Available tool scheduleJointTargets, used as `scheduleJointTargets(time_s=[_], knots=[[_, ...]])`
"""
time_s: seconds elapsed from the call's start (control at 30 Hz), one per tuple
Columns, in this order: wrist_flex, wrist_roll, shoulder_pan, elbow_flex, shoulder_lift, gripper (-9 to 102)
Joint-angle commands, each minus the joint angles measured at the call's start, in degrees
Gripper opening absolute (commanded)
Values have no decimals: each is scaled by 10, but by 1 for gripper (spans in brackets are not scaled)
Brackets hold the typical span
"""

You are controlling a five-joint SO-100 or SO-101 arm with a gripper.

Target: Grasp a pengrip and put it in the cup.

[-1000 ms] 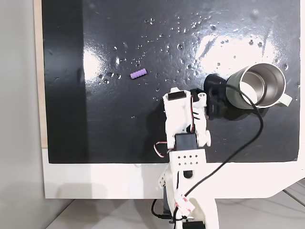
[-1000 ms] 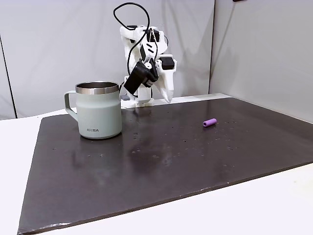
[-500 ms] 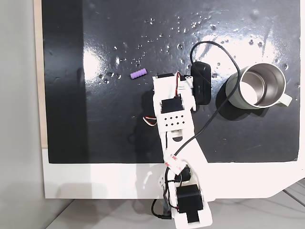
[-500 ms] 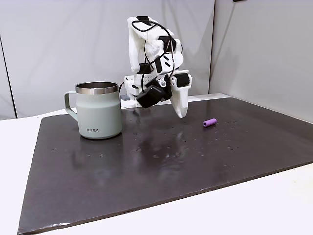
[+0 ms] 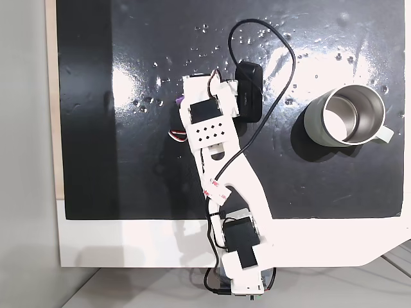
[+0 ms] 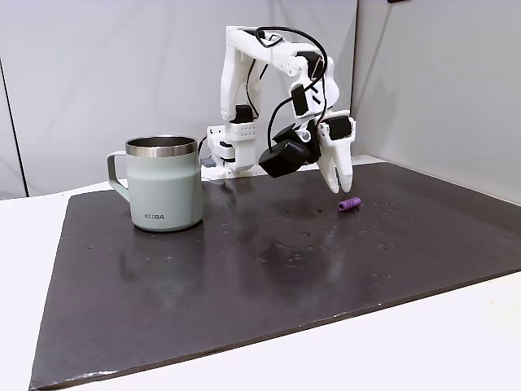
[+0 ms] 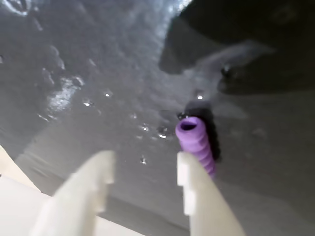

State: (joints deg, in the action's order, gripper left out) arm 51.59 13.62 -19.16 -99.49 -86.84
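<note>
Wrist view: claw (image 7: 145, 164) spread apart over the pengrip (image 7: 196, 142).
Its two white fingers stand apart with nothing between them; the pengrip lies on the dark mat (image 7: 88, 73) just beside the right-hand finger (image 7: 189, 189), outside the gap. In a fixed view from the side, the claw (image 6: 342, 181) points down, hanging just above the pengrip (image 6: 350, 203) and not touching it. The cup (image 6: 164, 182) stands upright on the mat, well apart to the left, handle turned away from the arm. From above, the arm covers most of the pengrip (image 5: 180, 101); the cup (image 5: 347, 115) sits far right on the bench (image 5: 128, 244).
</note>
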Motion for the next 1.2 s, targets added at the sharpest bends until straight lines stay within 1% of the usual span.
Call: scheduleJointTargets(time_s=[0.0,0.13,0.37,0.7,0.87,0.97,1.03,1.17], knots=[[39,20,-19,64,3,24],[83,40,-35,92,17,25],[101,45,-56,121,62,26],[70,47,-58,134,130,24],[72,47,-60,141,152,18],[74,62,-52,141,155,5],[76,62,-50,142,155,0],[88,62,-49,144,145,0]])
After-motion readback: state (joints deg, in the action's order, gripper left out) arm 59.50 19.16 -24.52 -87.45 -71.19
